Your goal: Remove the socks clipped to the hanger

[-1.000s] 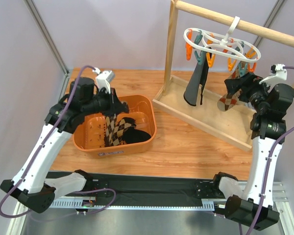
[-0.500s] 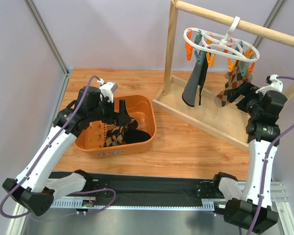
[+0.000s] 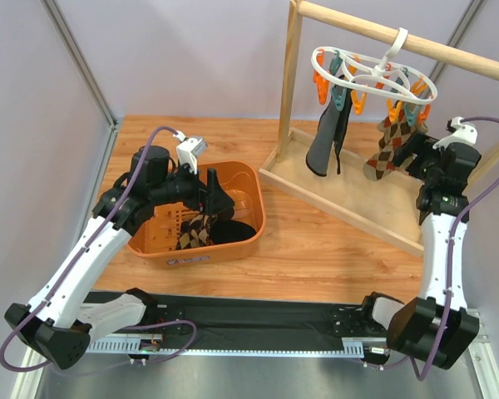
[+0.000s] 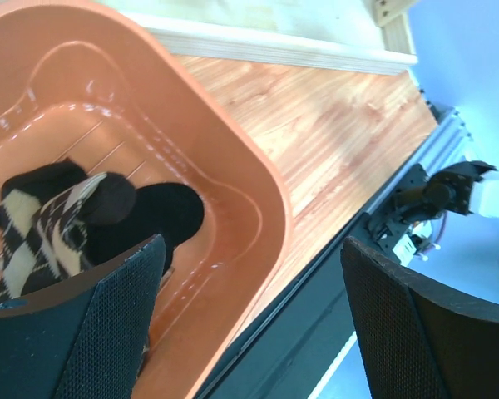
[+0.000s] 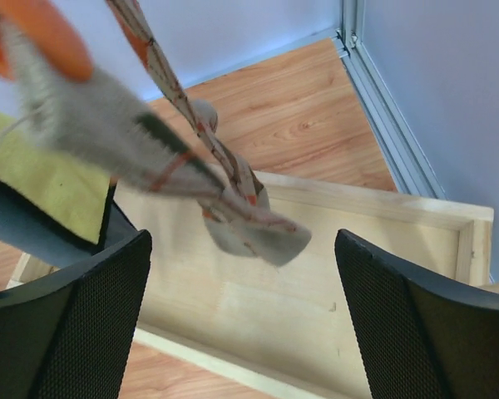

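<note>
The hanger [image 3: 374,76] hangs from the rail [image 3: 449,48] at about one o'clock on the table [image 3: 316,241]. Clipped to it are a black sock [image 3: 326,143] on its nine o'clock side and an argyle sock [image 3: 387,148] toward three. The right gripper [image 3: 409,152] sits just at three o'clock of the argyle sock, jaws spread with nothing pinched. Over at nine o'clock the left gripper [image 3: 213,191] hovers above the bin [image 3: 254,193], jaws wide and empty. More socks [image 3: 206,229] lie inside it.
</note>
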Tool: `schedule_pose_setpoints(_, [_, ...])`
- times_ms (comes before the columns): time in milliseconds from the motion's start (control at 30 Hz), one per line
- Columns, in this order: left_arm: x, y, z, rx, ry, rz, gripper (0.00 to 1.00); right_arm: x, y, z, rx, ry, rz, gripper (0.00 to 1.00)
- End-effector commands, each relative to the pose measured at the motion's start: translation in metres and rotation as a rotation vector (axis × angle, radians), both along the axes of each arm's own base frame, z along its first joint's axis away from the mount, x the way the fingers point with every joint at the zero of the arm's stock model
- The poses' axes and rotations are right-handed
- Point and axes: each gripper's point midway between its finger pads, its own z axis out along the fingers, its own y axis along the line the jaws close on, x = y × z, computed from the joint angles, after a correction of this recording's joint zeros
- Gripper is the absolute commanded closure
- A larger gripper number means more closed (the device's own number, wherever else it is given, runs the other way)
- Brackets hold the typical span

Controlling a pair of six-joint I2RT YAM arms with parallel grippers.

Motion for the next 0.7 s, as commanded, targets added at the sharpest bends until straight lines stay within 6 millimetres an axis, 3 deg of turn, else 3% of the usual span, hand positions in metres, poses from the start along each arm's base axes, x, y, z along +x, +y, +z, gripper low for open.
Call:
schedule_pose_setpoints(0, [-0.003, -0.011, 0.016, -0.072, -0.045, -0.066, 0.08, 0.022, -0.006, 0.022, -0.094, -0.106, 0.083, 0.09])
schedule_pose_setpoints(167, [-0.011, -0.016, 0.021, -0.109, -0.05, -0.109, 0.1, 0.04, 0.005, 0.011, -0.074, -0.13, 0.19, 0.21])
schedule_pose_setpoints(200, [-0.011, -0.017, 0.022, -0.113, -0.049, -0.114, 0.1, 0.041, 0.011, 0.011, -0.065, -0.14, 0.223, 0.27])
schedule_pose_setpoints(233, [-0.013, -0.017, 0.022, -0.119, -0.051, -0.121, 0.1, 0.041, 0.013, 0.01, -0.054, -0.138, 0.233, 0.42])
schedule_pose_setpoints(300, [-0.014, -0.02, 0.024, -0.138, -0.053, -0.127, 0.11, 0.039, 0.021, 0.008, -0.019, -0.131, 0.258, 0.54])
schedule_pose_setpoints(333, [-0.016, -0.021, 0.026, -0.152, -0.054, -0.139, 0.11, 0.036, 0.023, 0.008, -0.014, -0.128, 0.26, 0.64])
schedule_pose_setpoints(367, [-0.016, -0.023, 0.027, -0.166, -0.052, -0.143, 0.12, 0.03, 0.029, 0.015, -0.015, -0.142, 0.267, 0.68])
schedule_pose_setpoints(633, [-0.017, -0.035, 0.032, -0.23, -0.036, -0.188, 0.19, -0.025, 0.071, 0.05, 0.053, -0.139, 0.29, 1.0])
schedule_pose_setpoints(667, [-0.018, -0.038, 0.035, -0.237, -0.047, -0.198, 0.19, -0.03, 0.075, 0.053, 0.067, -0.14, 0.294, 1.0])
